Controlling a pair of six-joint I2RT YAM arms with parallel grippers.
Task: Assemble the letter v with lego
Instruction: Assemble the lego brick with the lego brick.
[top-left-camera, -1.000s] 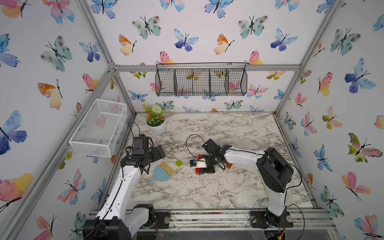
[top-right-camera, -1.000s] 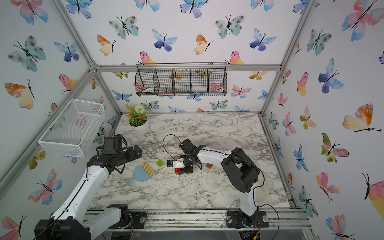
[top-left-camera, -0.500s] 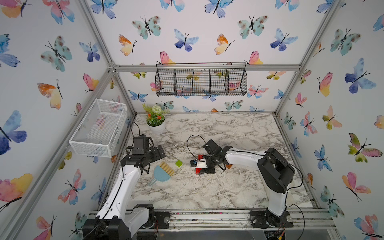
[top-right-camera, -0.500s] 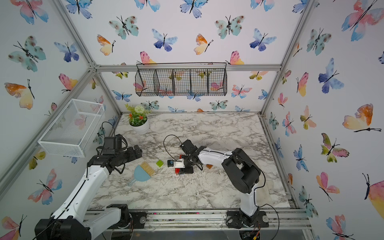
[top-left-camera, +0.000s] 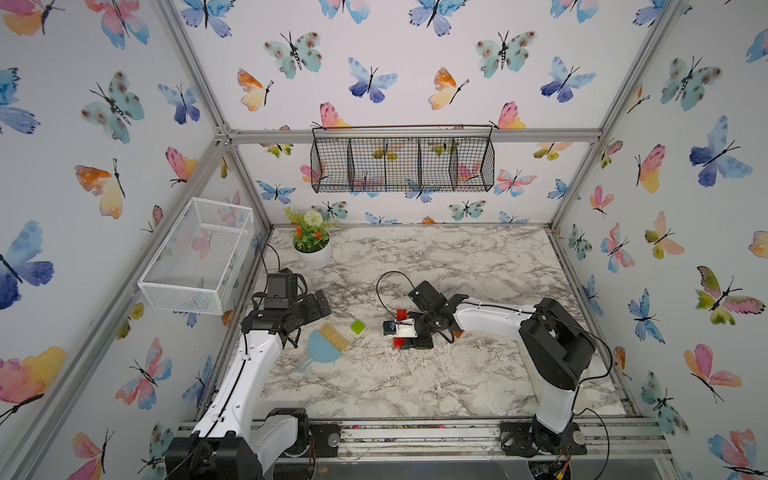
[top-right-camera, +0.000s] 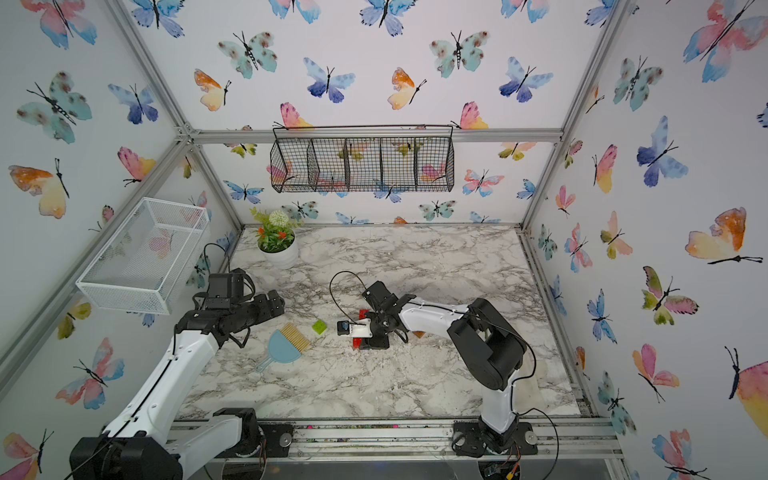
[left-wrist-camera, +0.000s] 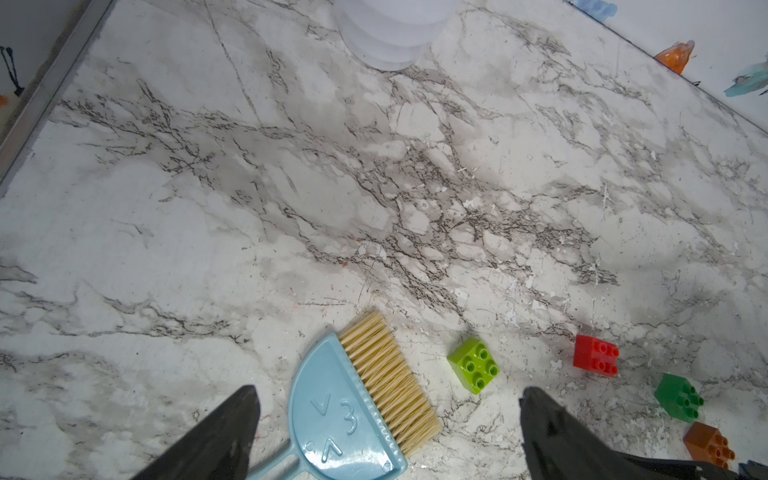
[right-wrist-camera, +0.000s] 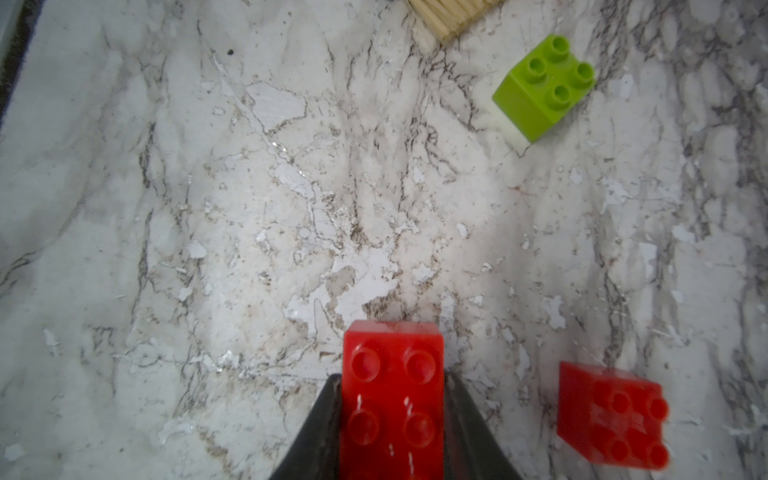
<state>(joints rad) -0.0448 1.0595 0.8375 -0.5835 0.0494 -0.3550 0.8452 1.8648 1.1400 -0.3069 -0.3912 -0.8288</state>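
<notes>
Top view: right gripper (top-left-camera: 409, 341) clenched on long red brick (top-left-camera: 398, 343), long axis pointing frame-left; square red brick (top-left-camera: 401, 314) just above it in frame; left gripper (top-left-camera: 316, 304) released, well apart.

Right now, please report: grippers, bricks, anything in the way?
Left gripper open, empty. Right gripper shut on long red brick. Lime brick loose; brush beside it.

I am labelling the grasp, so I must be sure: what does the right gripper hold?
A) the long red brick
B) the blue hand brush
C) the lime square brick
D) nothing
A: the right wrist view shows the right gripper clamped on the long red brick.
</notes>
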